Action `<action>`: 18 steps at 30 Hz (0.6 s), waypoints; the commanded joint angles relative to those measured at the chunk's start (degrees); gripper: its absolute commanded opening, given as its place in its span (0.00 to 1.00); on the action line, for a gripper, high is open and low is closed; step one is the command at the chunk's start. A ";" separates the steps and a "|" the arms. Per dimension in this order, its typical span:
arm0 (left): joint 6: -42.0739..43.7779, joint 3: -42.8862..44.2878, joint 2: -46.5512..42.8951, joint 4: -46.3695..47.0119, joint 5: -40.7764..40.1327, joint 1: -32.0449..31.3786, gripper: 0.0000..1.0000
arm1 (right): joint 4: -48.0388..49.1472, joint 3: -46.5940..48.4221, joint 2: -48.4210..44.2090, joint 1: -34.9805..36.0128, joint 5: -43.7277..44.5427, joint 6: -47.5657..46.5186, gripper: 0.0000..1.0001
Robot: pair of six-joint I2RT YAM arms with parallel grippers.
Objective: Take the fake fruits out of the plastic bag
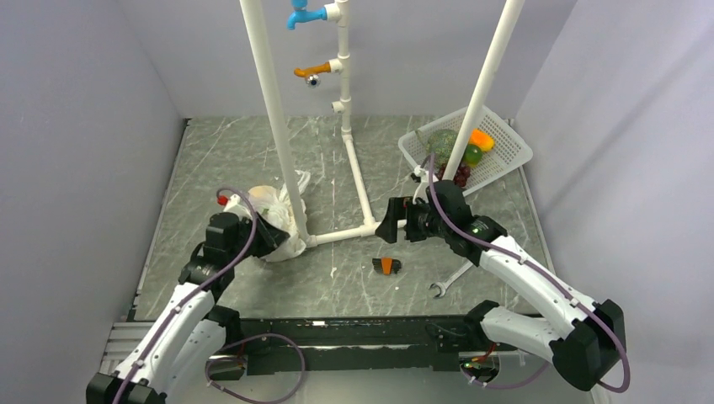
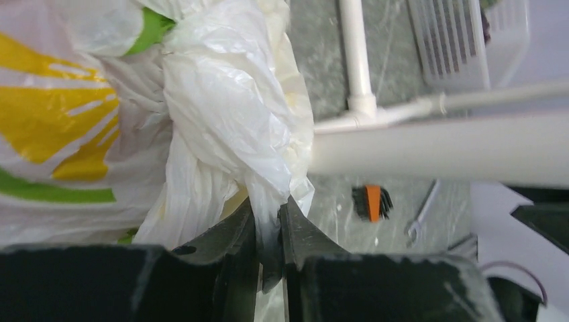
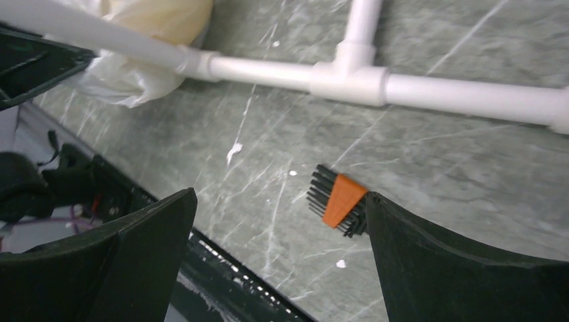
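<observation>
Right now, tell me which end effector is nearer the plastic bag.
Left. The left end effector is pinched on a fold of the plastic bag; the right end effector hangs open, apart from it, beyond the white pipe frame.

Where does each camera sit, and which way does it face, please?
Top external: above and behind, looking down on the table; left arm and right arm show.
Left wrist: looks along the left gripper, shut on the plastic bag.
Right wrist: looks down past the open right gripper at the table.
Shared: all show the white pipe frame and orange-and-black tool.
</observation>
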 commanded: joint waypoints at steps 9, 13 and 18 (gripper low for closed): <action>-9.41 0.10 0.89 7.75 -13.98 -35.15 0.18 | 7.33 -1.08 5.27 2.72 -15.46 -2.16 1.00; -8.71 4.71 7.86 8.80 -16.80 -42.45 0.21 | 7.13 0.09 6.10 4.82 -13.69 -2.92 1.00; -5.72 10.21 14.31 5.51 -20.72 -46.20 0.38 | 8.12 -1.25 6.00 6.82 -13.13 -2.12 1.00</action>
